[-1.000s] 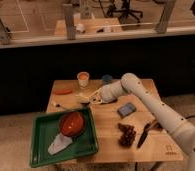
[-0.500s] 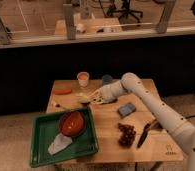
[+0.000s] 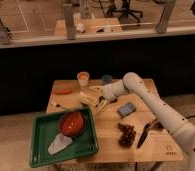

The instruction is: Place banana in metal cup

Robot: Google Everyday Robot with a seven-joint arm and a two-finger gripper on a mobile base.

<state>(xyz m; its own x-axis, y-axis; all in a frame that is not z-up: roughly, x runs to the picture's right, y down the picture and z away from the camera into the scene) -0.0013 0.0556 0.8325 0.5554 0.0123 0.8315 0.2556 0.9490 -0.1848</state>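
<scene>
We reach across the wooden table (image 3: 106, 135) with our gripper (image 3: 102, 102) right at the banana (image 3: 89, 100), which lies near the table's centre, at about ten o'clock from the blue sponge (image 3: 126, 109). The gripper has hold of nothing. The cup (image 3: 83, 78) stands at twelve o'clock from the banana, well apart. We should secure the banana mid-length, lift clear, then lower it endwise into the cup without tipping it.

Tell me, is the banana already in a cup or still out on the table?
Out. The banana lies on the table, with the gripper at it.
</scene>
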